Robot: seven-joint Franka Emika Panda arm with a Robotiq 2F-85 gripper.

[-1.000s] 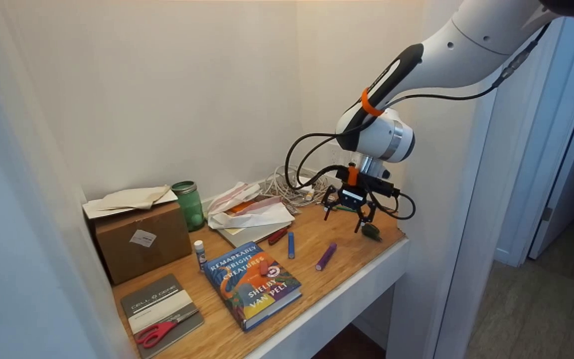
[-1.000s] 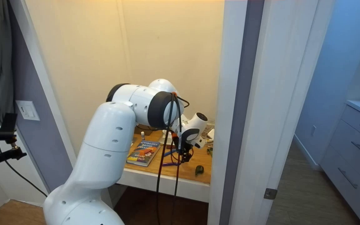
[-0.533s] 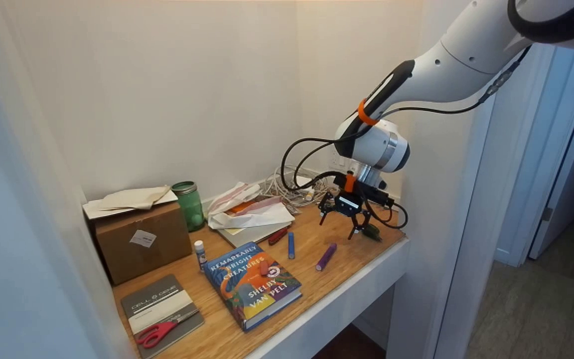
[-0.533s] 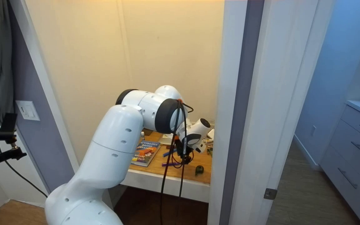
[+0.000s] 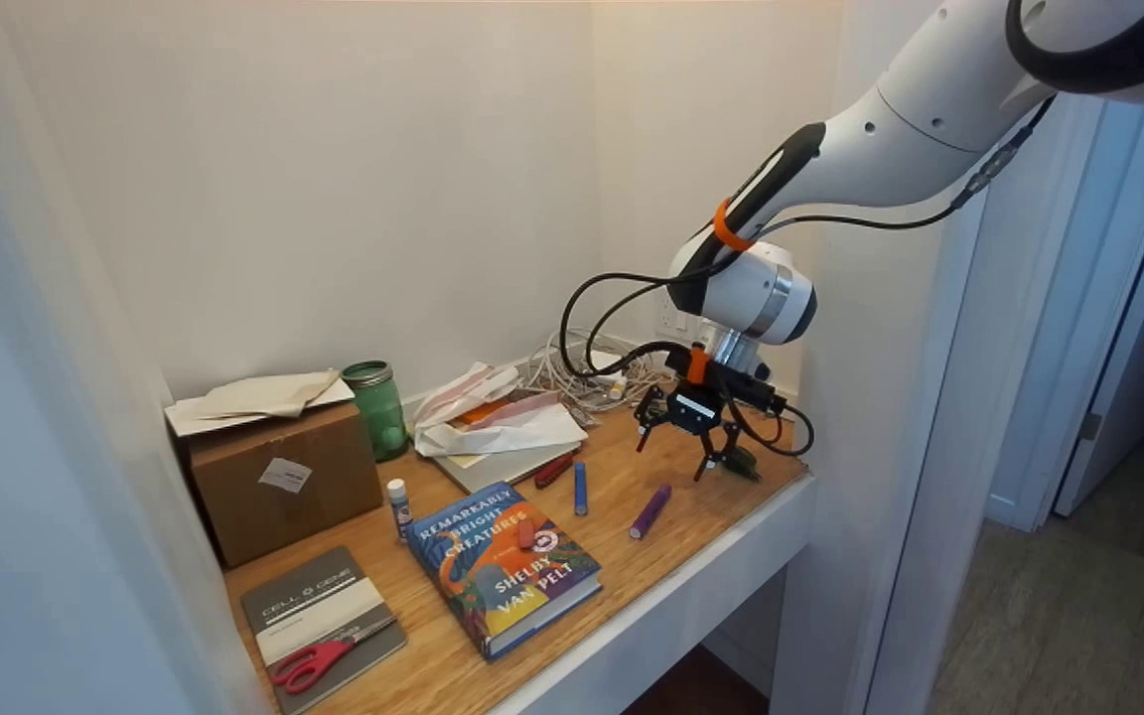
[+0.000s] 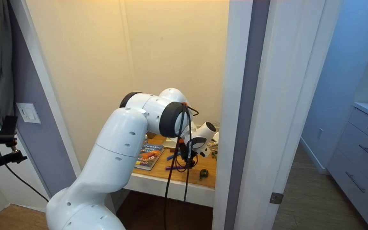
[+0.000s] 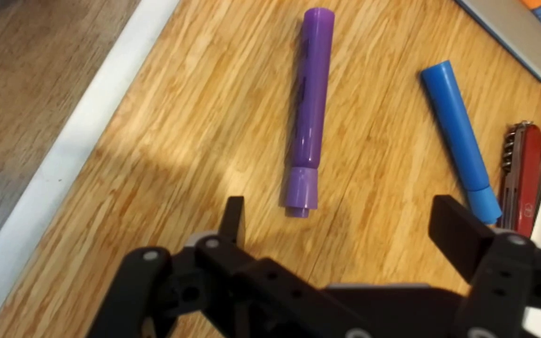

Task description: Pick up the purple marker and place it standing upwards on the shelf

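- Item: purple marker (image 7: pixel 311 110), one. Located lying on its side on the bare wood of the shelf (image 5: pixel 706 511), between the blue marker (image 7: pixel 459 136) and the white front edge (image 7: pixel 87 122), apart from both. Not yet stood up.
- Handling, as judged: light, stiff, hard plastic; not fragile. A sheen is seen along the barrel, so a smooth, rather slippery surface is to be expected, with rolling likely if it is nudged from the side.
- Hold, as judged: barrel best taken slightly past its middle, toward the stepped end, and pinched from opposite sides, square to its length. The blunt end should be left free, to be used as the base.
- Long axis: level along the wood, set obliquely to the front edge; in the wrist view, run nearly straight away from the end effector (image 7: pixel 338 211).
- Ends: paler stepped end, with narrow stub, pointed toward the end effector; wide blunt end pointed away. Which end is capped cannot be told.
- End effector: fingers spread wide apart, nothing held; poised above the wood, not touching the marker, and seen nearly lined up for a pinch across the barrel.
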